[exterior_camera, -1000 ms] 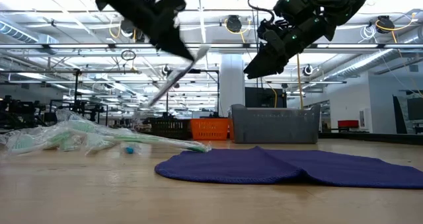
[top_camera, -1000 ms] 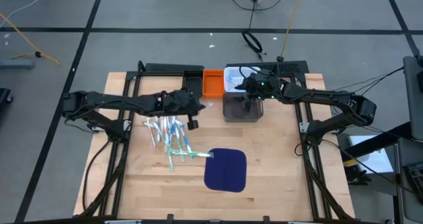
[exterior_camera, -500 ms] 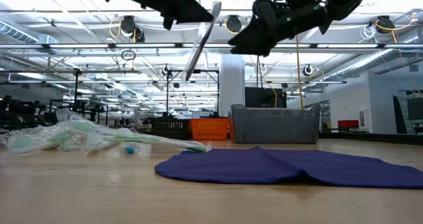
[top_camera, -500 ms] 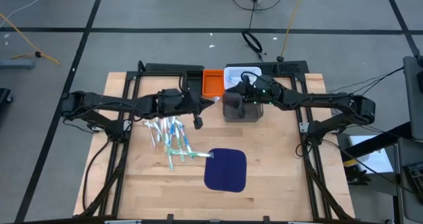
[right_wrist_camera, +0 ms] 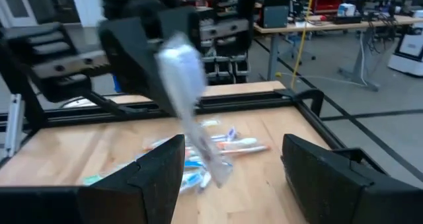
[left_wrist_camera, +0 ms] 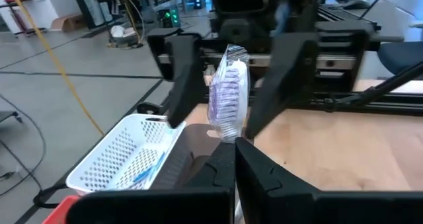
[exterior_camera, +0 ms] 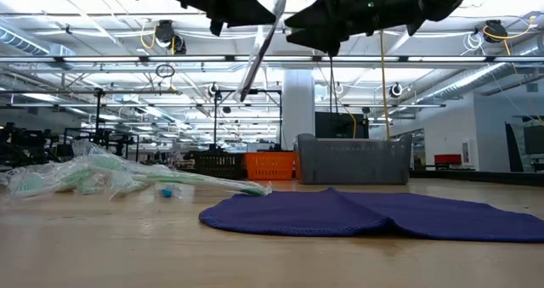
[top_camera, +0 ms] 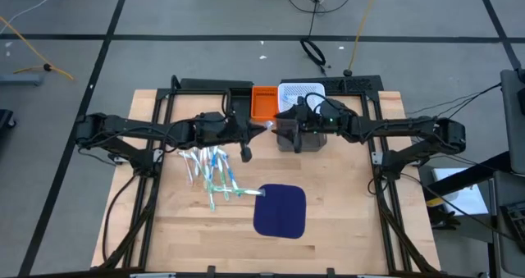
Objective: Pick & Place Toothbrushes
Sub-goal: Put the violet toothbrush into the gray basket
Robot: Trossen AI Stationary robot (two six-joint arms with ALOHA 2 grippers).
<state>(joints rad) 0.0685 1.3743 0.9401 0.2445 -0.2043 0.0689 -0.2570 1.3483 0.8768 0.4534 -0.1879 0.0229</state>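
Note:
My left gripper [top_camera: 250, 130] hangs above the table, left of the grey bin [top_camera: 300, 135], shut on a wrapped toothbrush [exterior_camera: 261, 50]. My right gripper [top_camera: 279, 123] faces it, level and open. In the left wrist view its fingers [left_wrist_camera: 184, 72] stand on either side of the brush head [left_wrist_camera: 228, 95], apart from it. The other toothbrushes [top_camera: 212, 170] lie in a loose heap on the table's left half. My left gripper pinches the toothbrush between its two shut fingertips [left_wrist_camera: 225, 159], just below the brush head [left_wrist_camera: 229, 121]. The fingers come nearly level from the table's left and lie across the stick. The toothbrush is lifted clear and slants steeply, head up, handle [exterior_camera: 246, 88] hanging below.
An orange bin [top_camera: 264, 102] and a white basket [top_camera: 302, 92] stand at the far edge behind the grey bin. A dark blue mat [top_camera: 280, 210] lies near the table's front middle. Black frame rails run along both sides.
My left gripper has risen and tipped up toward level, swinging the toothbrush more upright, then kept still. My right gripper has moved from over the grey bin toward the table's left, up to the brush head, tipping up to level and staying open.

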